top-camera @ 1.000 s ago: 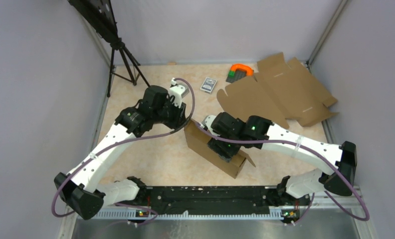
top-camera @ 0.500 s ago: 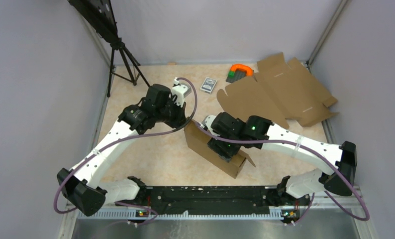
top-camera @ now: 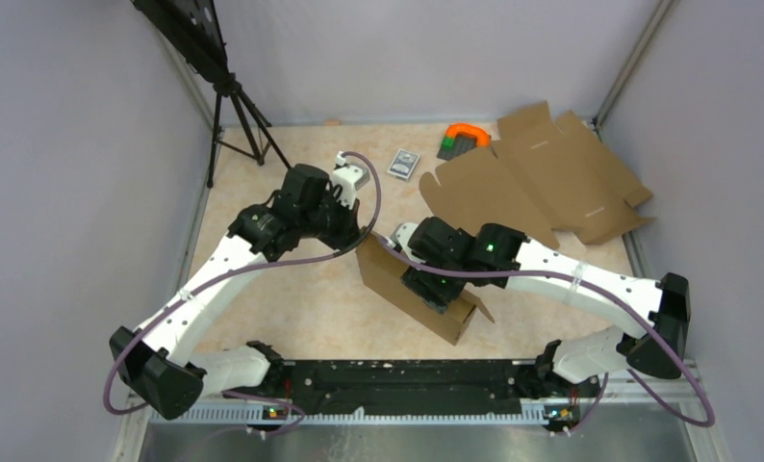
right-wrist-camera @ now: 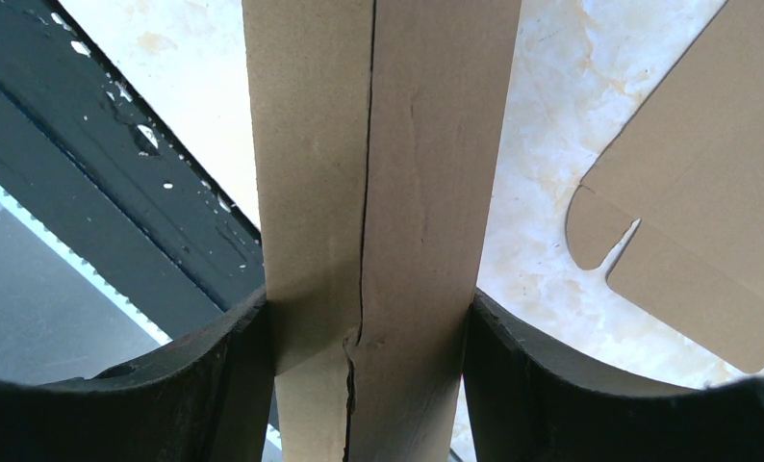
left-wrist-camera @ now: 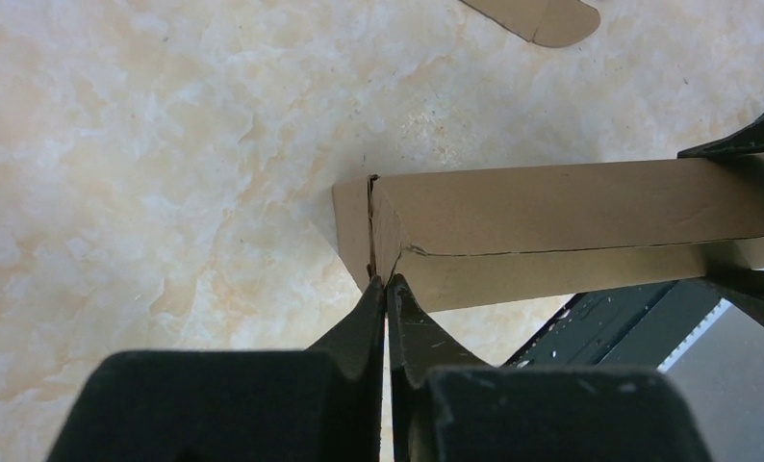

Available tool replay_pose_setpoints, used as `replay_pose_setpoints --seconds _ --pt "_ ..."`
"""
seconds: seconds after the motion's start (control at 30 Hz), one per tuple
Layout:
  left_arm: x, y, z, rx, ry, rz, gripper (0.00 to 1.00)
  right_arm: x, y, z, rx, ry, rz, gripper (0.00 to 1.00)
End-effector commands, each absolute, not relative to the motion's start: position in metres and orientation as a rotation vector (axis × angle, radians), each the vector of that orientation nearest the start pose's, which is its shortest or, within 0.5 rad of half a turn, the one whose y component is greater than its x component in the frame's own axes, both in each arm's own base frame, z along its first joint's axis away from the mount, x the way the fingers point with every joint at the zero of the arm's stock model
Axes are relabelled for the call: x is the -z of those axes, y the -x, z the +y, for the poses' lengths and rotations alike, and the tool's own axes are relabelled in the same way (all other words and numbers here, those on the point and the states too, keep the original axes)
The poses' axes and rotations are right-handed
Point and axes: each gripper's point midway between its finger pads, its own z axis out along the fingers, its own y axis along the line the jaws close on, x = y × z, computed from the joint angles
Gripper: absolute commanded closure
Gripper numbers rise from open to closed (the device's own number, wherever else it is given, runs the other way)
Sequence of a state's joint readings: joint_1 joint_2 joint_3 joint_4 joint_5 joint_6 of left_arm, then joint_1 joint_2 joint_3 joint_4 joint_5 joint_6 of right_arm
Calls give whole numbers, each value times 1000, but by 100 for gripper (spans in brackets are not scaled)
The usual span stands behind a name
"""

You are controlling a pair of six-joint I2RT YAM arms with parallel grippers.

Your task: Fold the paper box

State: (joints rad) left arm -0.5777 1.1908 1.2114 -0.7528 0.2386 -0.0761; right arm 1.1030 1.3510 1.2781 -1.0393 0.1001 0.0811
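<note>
The paper box [top-camera: 397,277] is a brown cardboard mailer standing on a long edge, running diagonally from mid-table toward the near rail. My right gripper [right-wrist-camera: 369,327] is shut on the box [right-wrist-camera: 417,144], a finger on each broad face, with the closing seam running between them. My left gripper [left-wrist-camera: 386,284] is shut with nothing between its fingers. Its tips touch the far end corner of the box [left-wrist-camera: 571,207], beside a short end flap. In the top view the left gripper [top-camera: 364,231] sits at the box's upper left end.
A second flat brown cardboard blank [top-camera: 542,183] lies spread at the back right, its rounded tab near the box [right-wrist-camera: 696,241]. A small grey card pack [top-camera: 403,163] and an orange and green object [top-camera: 465,138] lie behind. A tripod [top-camera: 239,115] stands back left. The black rail [top-camera: 397,375] runs along the near edge.
My left arm has shifted slightly toward the box's far end. The box and the right arm have stayed where they were.
</note>
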Motion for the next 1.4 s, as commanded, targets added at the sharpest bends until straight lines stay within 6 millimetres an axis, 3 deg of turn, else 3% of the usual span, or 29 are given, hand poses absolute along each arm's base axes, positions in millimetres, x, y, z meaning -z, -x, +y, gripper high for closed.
replay_pose_setpoints --seconds 0.0,0.63,0.73,0.77,1.1,1.37 --pt "-227 -238 -208 596 -723 2228 100 -162 -132 249 -249 1346 2403 42" --pt "-227 -237 -206 590 -731 2191 100 -162 -131 251 -255 1356 2405 42" --pt "-233 -238 -208 609 -718 2170 70 -162 -131 251 -256 1354 2404 42" --pt "-235 -238 -210 620 -716 2161 68 -162 -131 251 -258 1355 2404 42" --pt "-248 -247 -218 646 -699 2096 69 -161 -130 251 -261 1357 2407 42" --pt "-241 -253 -223 645 -711 2110 77 -161 -130 250 -262 1356 2409 42"
